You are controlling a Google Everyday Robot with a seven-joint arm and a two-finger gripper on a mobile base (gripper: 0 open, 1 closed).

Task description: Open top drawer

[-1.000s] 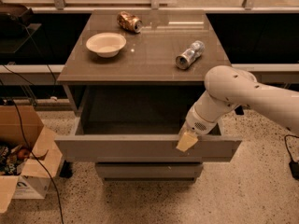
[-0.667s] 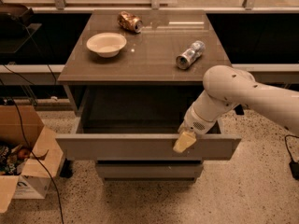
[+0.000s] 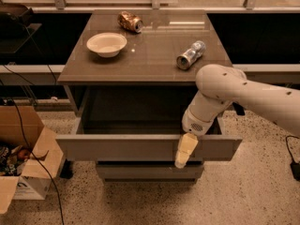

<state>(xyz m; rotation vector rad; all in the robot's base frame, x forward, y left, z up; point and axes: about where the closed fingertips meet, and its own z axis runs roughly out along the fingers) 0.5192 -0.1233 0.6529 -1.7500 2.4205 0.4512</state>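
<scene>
The top drawer (image 3: 117, 147) is pulled far out of the grey-brown cabinet, its deep boxy interior showing dark and empty. Its plain flat front panel faces the camera. My gripper (image 3: 184, 152) hangs from the white arm at the right part of that front panel, its cream fingers (image 3: 186, 146) pointing down over the panel's top edge and outer face. A narrower, shorter drawer front (image 3: 147, 171) sits closed below.
On the cabinet top (image 3: 154, 50) stand a white bowl (image 3: 107, 43), a crushed brown can (image 3: 130, 21) and a silver can lying on its side (image 3: 190, 55). An open cardboard box (image 3: 21, 153) with cables stands on the speckled floor at left.
The drawer has stayed where it was, and my gripper has barely moved but has opened fully.
</scene>
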